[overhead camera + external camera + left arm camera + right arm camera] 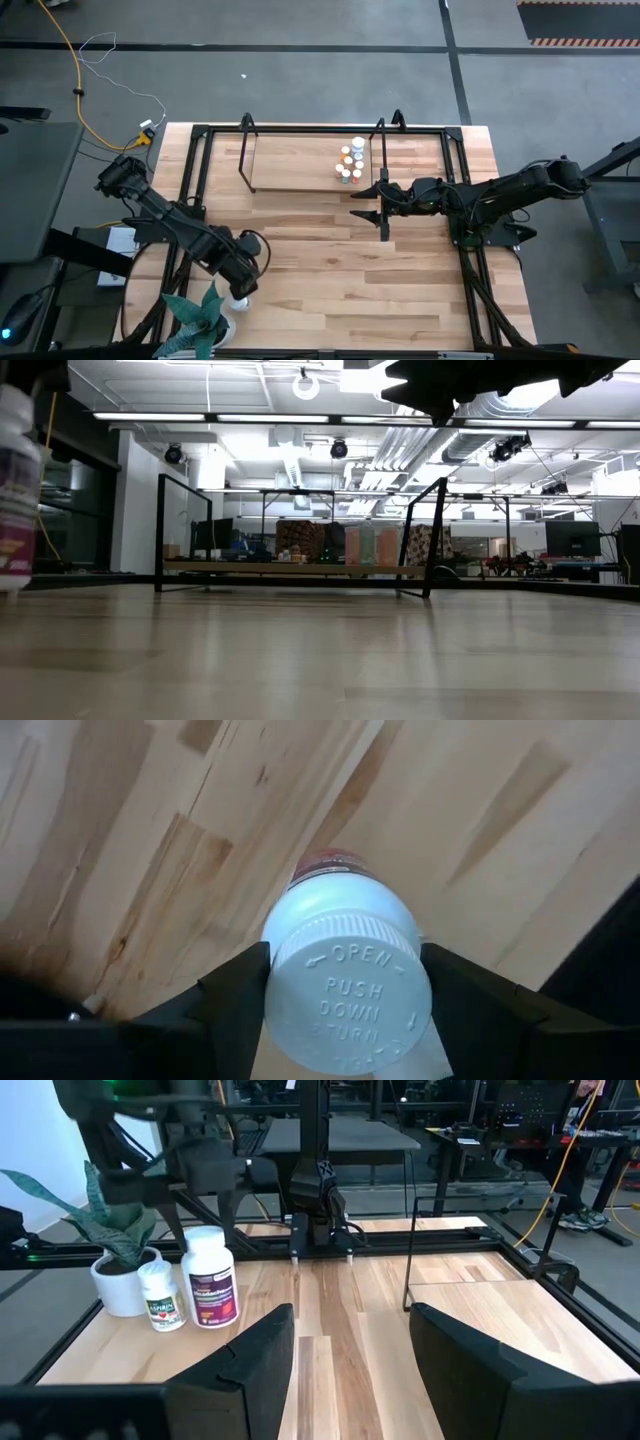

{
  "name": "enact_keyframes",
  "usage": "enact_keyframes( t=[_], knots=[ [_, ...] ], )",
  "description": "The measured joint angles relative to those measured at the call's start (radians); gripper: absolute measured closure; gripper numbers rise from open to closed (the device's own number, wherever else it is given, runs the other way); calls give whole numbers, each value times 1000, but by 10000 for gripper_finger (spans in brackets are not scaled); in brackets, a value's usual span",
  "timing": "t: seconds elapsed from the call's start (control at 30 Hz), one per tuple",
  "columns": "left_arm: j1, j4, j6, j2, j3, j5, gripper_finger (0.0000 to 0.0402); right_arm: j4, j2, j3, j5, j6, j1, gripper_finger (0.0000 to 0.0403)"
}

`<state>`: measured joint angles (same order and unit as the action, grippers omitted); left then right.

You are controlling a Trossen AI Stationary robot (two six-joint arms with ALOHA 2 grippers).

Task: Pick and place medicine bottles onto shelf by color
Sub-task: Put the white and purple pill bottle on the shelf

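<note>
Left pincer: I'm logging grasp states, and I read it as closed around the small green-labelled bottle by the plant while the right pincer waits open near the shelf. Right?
Not quite. The left pincer is just above the large white bottle, not the small one; the left wrist view shows its "push down" cap between the fingers. The small bottle stands free beside the plant. The right pincer does wait open near the shelf.

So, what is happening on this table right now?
The robot is sorting medicine bottles onto the shelf. The left pincer is at the near left corner beside the potted plant, its fingers just above a large white bottle on the tabletop. A smaller white bottle stands next to it. Several tiny bottles already sit at the shelf's right end. The right pincer is open and empty, hovering just in front of the shelf.
</note>
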<state>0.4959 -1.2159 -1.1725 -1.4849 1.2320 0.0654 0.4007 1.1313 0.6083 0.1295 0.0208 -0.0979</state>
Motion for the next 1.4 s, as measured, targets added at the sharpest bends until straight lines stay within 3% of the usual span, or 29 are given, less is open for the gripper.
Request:
enact_keyframes(
  t=[0.3, 0.83, 1.1, 1.4],
  knots=[
    [-109, 0, 168, 0, 108, 61, 172, 1, 0, 0, 0, -2, 0, 210],
    [-599, 0, 644, -18, 371, 104, 172, 8, 0, 0, 0, -3, 0, 210],
    [-818, -36, 785, -171, 535, 110, 172, 12, 0, 0, 0, -3, 0, 210],
    [-964, -252, 899, -369, 720, 173, 172, 12, 0, 0, 0, -3, 0, 210]
  ],
)
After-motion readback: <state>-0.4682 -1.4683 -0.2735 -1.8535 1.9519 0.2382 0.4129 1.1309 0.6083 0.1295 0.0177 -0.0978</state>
